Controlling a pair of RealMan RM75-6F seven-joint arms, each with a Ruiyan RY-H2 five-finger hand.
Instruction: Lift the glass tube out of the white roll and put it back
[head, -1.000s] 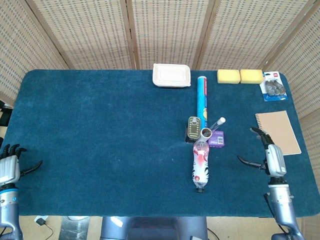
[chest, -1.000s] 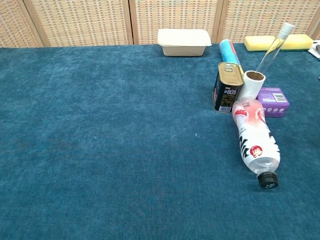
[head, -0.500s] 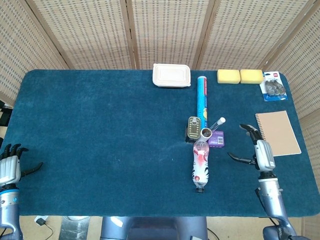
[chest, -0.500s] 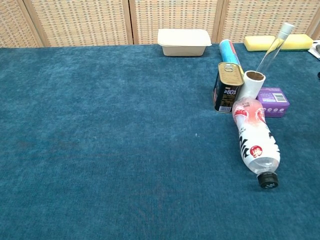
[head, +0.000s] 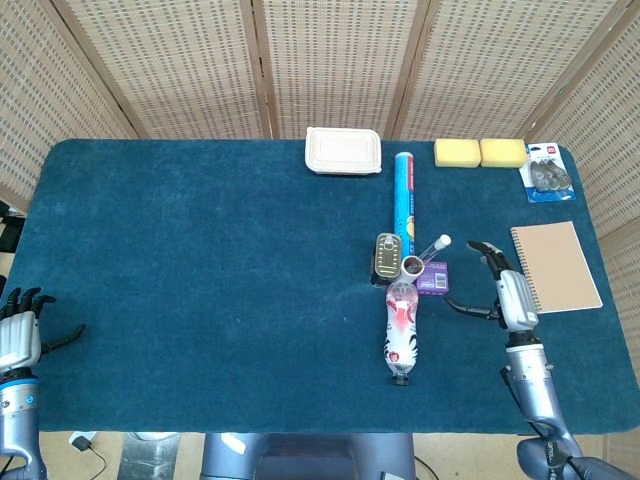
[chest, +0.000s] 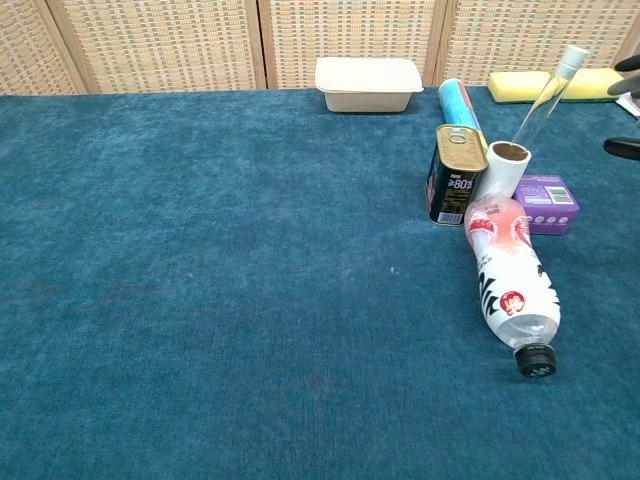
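Note:
The glass tube (chest: 545, 97) with its white cap stands slanted up to the right out of the white roll (chest: 502, 169). From the head view the tube (head: 434, 246) leans over the roll (head: 412, 266). My right hand (head: 502, 291) hovers open to the right of the roll, fingers spread, apart from the tube. Only its fingertips (chest: 628, 63) show at the chest view's right edge. At the table's near left corner my left hand (head: 18, 335) stays open and holds nothing.
A tin can (head: 388, 256) and a purple box (head: 435, 277) flank the roll. A plastic bottle (head: 402, 327) lies in front of it, a blue tube (head: 405, 196) behind. A white container (head: 343, 150), yellow sponges (head: 480, 152), a notebook (head: 556, 263) and a blister pack (head: 547, 173) lie further off.
My right hand has moved left and a little away from me, toward the roll and tube, and its fingertips now show in the chest view. The left hand has barely moved.

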